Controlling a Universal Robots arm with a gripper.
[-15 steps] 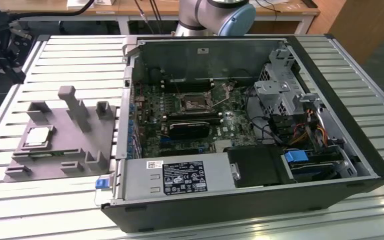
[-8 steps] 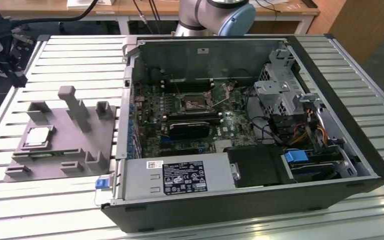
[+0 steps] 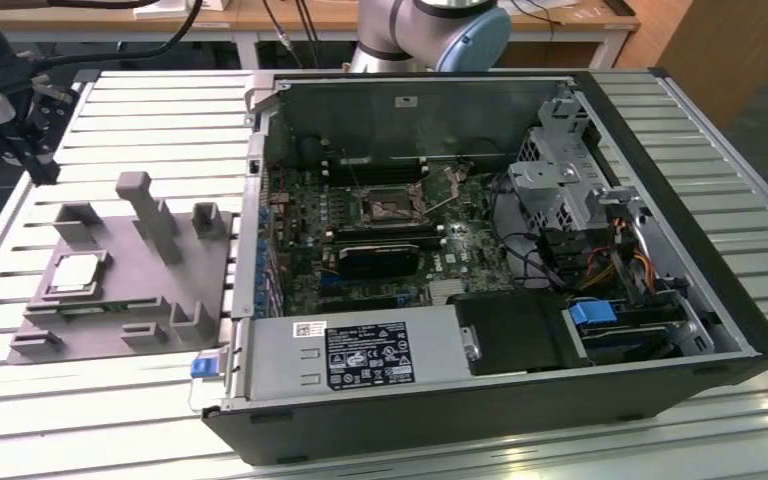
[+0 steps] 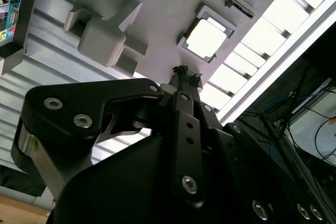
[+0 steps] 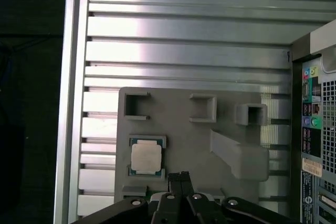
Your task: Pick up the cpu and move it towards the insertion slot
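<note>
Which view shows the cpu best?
The first wrist view: the cpu is seen straight on, whole, seated in the grey fixture. The second wrist view shows it obliquely, washed pale by glare. The exterior view shows it far off, on the exterior view's left.

Gripper (image 4: 183, 73) nr cpu (image 4: 206, 39); cpu sits in grey fixture (image 4: 157, 3).
</note>
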